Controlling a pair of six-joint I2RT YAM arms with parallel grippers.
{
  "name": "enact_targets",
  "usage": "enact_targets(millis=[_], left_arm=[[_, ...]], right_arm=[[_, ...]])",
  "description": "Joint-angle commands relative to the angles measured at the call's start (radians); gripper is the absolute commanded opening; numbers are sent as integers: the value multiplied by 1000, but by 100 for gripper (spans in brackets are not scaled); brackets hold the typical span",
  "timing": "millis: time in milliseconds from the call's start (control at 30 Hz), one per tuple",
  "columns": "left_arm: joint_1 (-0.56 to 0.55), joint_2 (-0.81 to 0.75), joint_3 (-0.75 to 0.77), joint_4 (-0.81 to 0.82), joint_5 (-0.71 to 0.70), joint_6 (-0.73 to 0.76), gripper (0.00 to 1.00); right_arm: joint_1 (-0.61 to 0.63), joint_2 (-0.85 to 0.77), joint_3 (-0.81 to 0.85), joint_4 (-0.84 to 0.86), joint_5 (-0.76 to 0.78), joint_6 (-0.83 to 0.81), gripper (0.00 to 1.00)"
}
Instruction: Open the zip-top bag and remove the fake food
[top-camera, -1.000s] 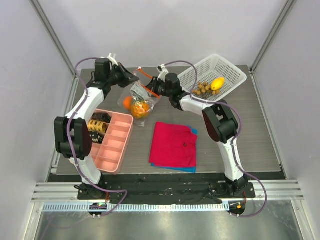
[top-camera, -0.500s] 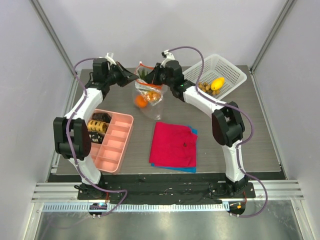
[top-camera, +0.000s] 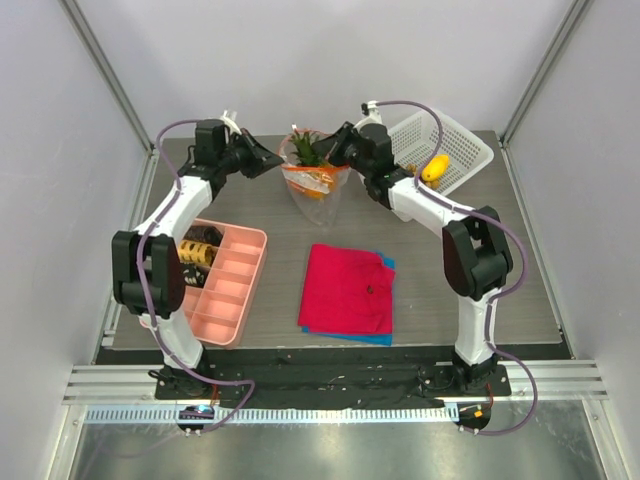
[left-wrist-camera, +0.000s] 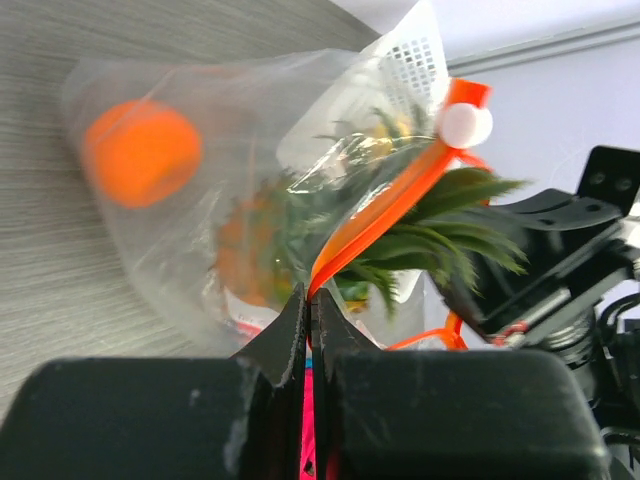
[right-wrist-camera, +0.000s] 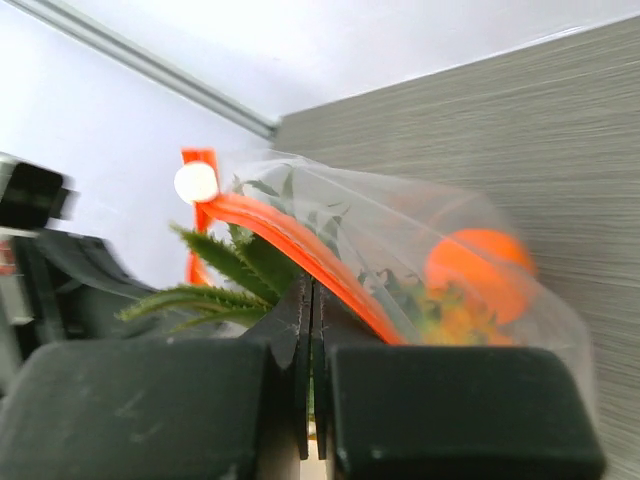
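Note:
The zip-top bag (top-camera: 318, 188) hangs upright over the back of the table, stretched between both grippers. My left gripper (top-camera: 272, 160) is shut on one side of the orange-red zip strip (left-wrist-camera: 385, 210). On the opposite lip, my right gripper (top-camera: 340, 152) is shut too. The mouth is spread apart, and a white slider (left-wrist-camera: 465, 124) sits at the strip's end. Of the fake food, a pineapple's green crown (top-camera: 302, 148) pokes out of the mouth, and an orange fruit (left-wrist-camera: 140, 152) lies lower inside. In the right wrist view the strip (right-wrist-camera: 290, 245) curves over my fingertips (right-wrist-camera: 300, 300).
A white mesh basket (top-camera: 455, 140) at the back right holds a yellow fruit (top-camera: 434, 167). A pink divided tray (top-camera: 228, 285) with dark ringed pieces (top-camera: 198, 250) lies at the front left. A red cloth (top-camera: 348, 290) on a blue one lies in the middle.
My right gripper rose and moved toward the back with the bag. It swung from slanted to upright, its mouth pulled apart, and the pineapple crown now sticks out on top.

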Motion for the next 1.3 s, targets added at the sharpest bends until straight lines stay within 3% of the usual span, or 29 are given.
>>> enact_targets(millis=[0,233,367,500,733,900,1000,1133,1267], left_arm=[[2,25,30,-54,-23,23,0],[-41,74,67,-85,10,40,0],[-46,78,67,-100,8,45,0],[-41,58,74,-122,-24,71,0],[6,2,65,-104,-44,81,0],[12,28,80,-107,-1,66,0],[5,42,80,-104,13,55,0],[-26,51,80,-102,11,60,0],[-31,47,85,-108,11,72,0]], right_arm=[[-7,-63,42,181,-132,135,1],[58,18,281,86,-256,97,2],[59,23,317,88,-287,115,1],[55,-38,273,34,-298,86,1],[25,-169,21,46,-396,114,1],[27,-158,-27,250,-560,158,1],[32,-135,45,284,-560,149,2],[51,-1,304,226,-543,172,1],[64,54,424,218,-503,213,1]])
